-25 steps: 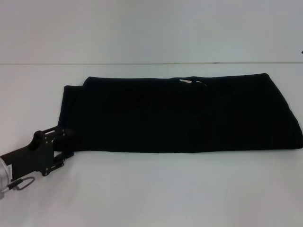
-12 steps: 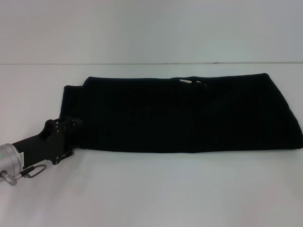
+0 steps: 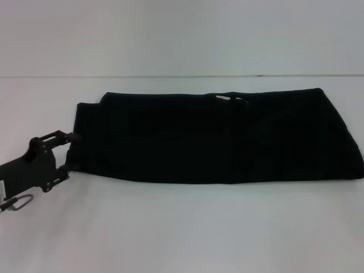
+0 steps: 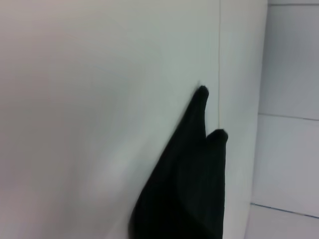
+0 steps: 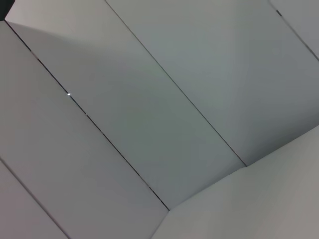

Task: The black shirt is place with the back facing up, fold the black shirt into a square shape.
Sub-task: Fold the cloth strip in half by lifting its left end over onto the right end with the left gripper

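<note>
Black soft cotton shirt (image 3: 222,136) lies across the white table (image 3: 182,227) as a long band, so I judge one crosswise fold remains. My left gripper (image 3: 69,152) sits at its nine o'clock end, fingers apart around the edge for lifting it.

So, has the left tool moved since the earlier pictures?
Yes. The left tool moved back toward the robot's left, from over the black shirt corner to its left edge; the shirt stayed put.

The soft black short-sleeved shirt (image 3: 222,136) lay flat, folded into a long horizontal band, a cream scrap showing at its far edge.
</note>
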Controlling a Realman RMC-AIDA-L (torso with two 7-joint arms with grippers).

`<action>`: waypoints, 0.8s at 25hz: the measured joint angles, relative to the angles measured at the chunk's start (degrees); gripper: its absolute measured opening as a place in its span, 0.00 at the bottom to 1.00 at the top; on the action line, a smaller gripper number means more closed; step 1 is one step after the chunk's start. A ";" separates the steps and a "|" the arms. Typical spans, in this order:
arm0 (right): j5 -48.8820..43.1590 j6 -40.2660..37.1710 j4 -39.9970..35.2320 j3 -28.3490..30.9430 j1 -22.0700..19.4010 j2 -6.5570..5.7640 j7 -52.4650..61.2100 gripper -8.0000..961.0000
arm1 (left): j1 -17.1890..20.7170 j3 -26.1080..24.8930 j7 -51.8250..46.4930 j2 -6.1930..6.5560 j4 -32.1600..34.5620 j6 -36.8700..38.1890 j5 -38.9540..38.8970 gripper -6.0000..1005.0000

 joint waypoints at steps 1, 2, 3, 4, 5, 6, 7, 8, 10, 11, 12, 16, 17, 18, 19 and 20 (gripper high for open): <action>0.00 -0.02 0.03 0.10 -0.05 0.00 0.00 0.65 | 0.14 -0.05 0.00 0.12 0.09 0.00 0.07 0.63; 0.00 -0.04 0.06 0.14 -0.08 0.00 0.00 0.65 | 0.17 0.06 -0.03 0.21 0.06 0.00 0.23 0.63; 0.00 -0.06 0.08 0.16 -0.11 -0.01 0.00 0.65 | 0.18 0.26 -0.16 0.36 -0.07 0.03 0.58 0.63; 0.00 -0.07 0.13 0.16 -0.13 -0.02 0.00 0.65 | 0.19 0.47 -0.34 0.45 -0.23 0.10 1.01 0.63; 0.00 -0.05 0.18 0.16 -0.15 -0.04 0.00 0.65 | 0.25 0.53 -0.51 0.56 -0.30 0.21 1.43 0.63; 0.00 0.00 0.19 0.16 -0.15 -0.05 0.00 0.65 | 0.39 0.51 -0.70 0.64 -0.32 0.31 1.80 0.63; 0.00 0.08 0.19 0.16 -0.16 -0.06 0.00 0.65 | 0.61 0.41 -0.92 0.65 -0.28 0.39 2.05 0.63; 0.00 0.15 0.20 0.16 -0.16 -0.08 -0.01 0.65 | 0.83 0.37 -1.10 0.68 -0.19 0.52 2.13 0.63; -0.02 0.22 0.23 0.16 -0.19 -0.11 -0.01 0.65 | 1.67 0.22 -1.64 0.82 0.03 0.68 2.17 0.63; -0.04 0.29 0.25 0.16 -0.24 -0.13 -0.01 0.65 | 1.99 0.19 -1.94 0.87 0.06 0.70 2.18 0.63; -0.05 0.35 0.27 0.16 -0.29 -0.15 -0.02 0.65 | 2.18 0.20 -2.20 0.88 0.07 0.64 2.20 0.63; -0.04 0.45 0.24 0.21 -0.32 -0.18 -0.04 0.65 | 2.16 0.34 -2.78 0.89 -0.12 -0.15 3.40 0.62; -0.04 0.45 0.24 0.21 -0.32 -0.18 -0.04 0.65 | 1.90 0.37 -2.78 0.88 -0.21 -0.49 3.64 0.62; -0.05 0.46 0.20 0.22 -0.28 -0.18 -0.04 0.65 | 1.54 0.50 -2.79 0.87 -0.28 -0.93 3.69 0.62; -0.07 0.47 0.18 0.23 -0.23 -0.18 -0.04 0.65 | 1.31 0.57 -2.79 0.83 -0.30 -1.18 3.70 0.62; -0.11 0.47 0.17 0.23 -0.19 -0.18 -0.05 0.65 | 0.98 0.64 -2.80 0.75 -0.31 -1.52 3.71 0.62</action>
